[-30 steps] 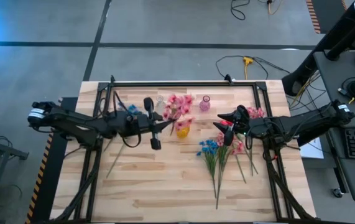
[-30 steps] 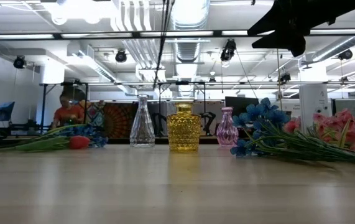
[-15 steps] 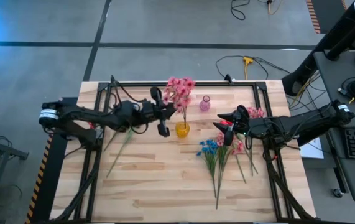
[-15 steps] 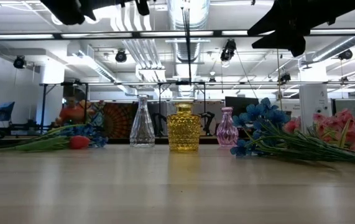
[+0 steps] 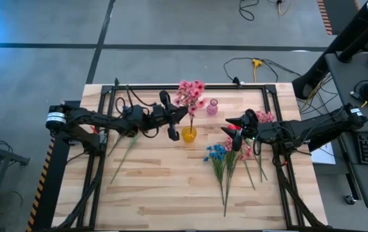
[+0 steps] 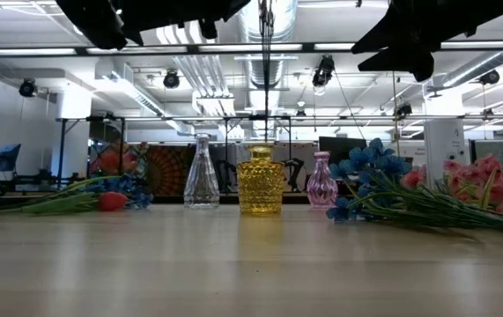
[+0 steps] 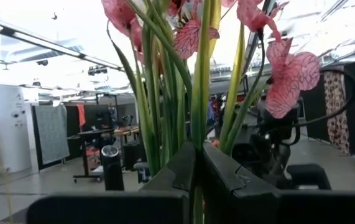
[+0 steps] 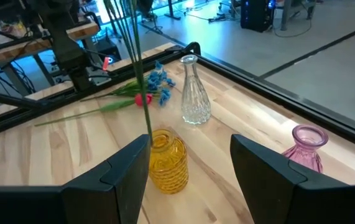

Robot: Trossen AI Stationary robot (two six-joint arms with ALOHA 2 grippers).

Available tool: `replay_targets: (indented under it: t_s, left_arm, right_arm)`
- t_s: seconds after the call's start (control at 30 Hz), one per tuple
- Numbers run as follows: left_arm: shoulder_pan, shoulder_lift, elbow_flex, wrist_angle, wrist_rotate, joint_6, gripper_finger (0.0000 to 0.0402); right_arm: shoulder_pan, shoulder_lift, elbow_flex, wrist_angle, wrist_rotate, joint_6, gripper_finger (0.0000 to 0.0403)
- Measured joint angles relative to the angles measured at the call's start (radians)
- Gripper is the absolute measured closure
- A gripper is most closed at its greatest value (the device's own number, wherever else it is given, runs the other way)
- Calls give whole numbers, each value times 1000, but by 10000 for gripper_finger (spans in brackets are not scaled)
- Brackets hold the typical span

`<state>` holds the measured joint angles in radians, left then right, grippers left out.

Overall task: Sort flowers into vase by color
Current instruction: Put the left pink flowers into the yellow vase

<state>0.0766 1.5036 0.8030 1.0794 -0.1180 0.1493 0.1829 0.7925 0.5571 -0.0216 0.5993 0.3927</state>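
My left gripper [image 5: 182, 116] is shut on a pink blossom spray [image 5: 190, 93] and holds it upright over the yellow vase [image 5: 189, 134]. In the right wrist view the spray's thin stem [image 8: 137, 74] comes down to the yellow vase's mouth [image 8: 158, 138]. A clear vase [image 6: 202, 172] and a small pink vase [image 6: 321, 180] stand on either side of it. My right gripper [image 8: 189, 177] is open and hovers above the blue [image 5: 216, 153], pink and red flowers lying at the table's right. More blue and red flowers [image 8: 146, 93] lie at the left. My left gripper pinches the pink spray's bundled green stems [image 7: 197, 134] between its two shut fingers, below the blossoms. The fingers come level from the table's left and lie across the stems. The spray is lifted clear and upright, blossoms on top, its long stem [image 6: 268, 79] hanging down to the yellow vase.
A black frame rail [image 5: 190, 86] runs along the table's far edge, close behind the vases. A long green stem [image 5: 122, 161] lies on the left half. The near half of the wooden table [image 5: 171, 193] is bare but for the stems at the right.
My left gripper has moved right, toward the yellow vase, and has tipped the pink spray from slanting to upright. The blossoms have swung toward the far edge, and the stem now hangs down onto the yellow vase's mouth.
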Motion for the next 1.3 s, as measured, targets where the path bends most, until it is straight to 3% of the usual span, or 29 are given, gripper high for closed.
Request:
replay_targets:
  t_s: [0.33, 1.3]
  left_arm:
    - [14, -1, -65, 99, -3, 26, 401]
    - [30, -2, -68, 96, -2, 54, 401]
  right_arm:
    - [0, 0, 0, -3, 1, 0, 188]
    - [0, 0, 0, -3, 2, 1, 188]
